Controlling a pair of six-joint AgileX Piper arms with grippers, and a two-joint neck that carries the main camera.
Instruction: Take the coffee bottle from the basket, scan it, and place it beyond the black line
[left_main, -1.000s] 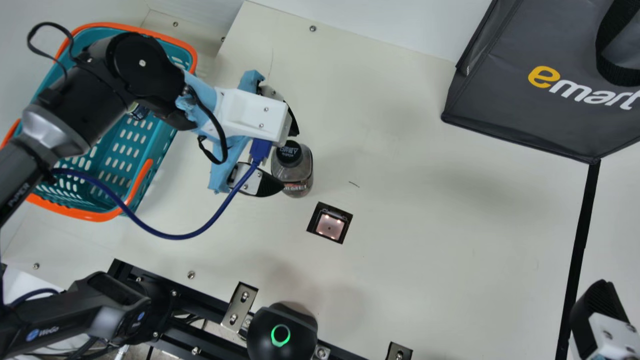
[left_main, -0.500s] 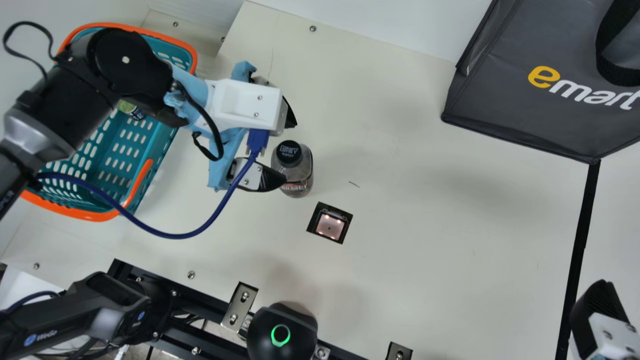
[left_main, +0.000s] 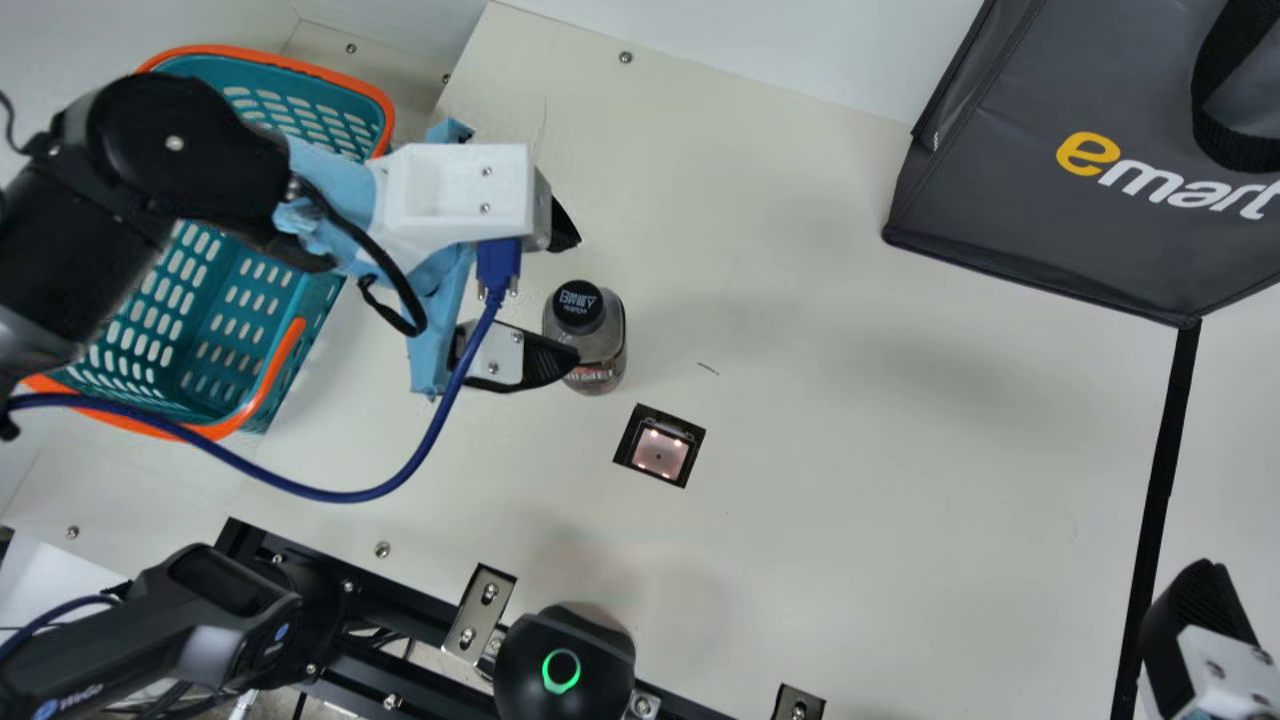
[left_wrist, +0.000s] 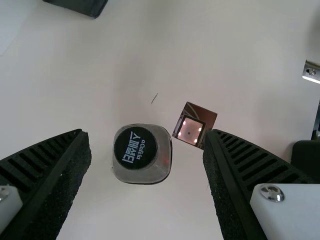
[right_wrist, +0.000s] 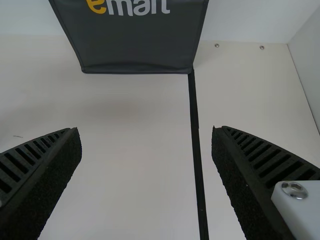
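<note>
Coffee bottle (left_main: 600, 345) stands outside the basket (left_main: 250, 78), whose contents are unclear.

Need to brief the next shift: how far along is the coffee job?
Done: the bottle is out of the basket, upright on the table. In hand: the left claw is open by it, gripping nothing. Remaining: likely the scan, since it stands short of the scanner, then placing it beyond the black line.
</note>
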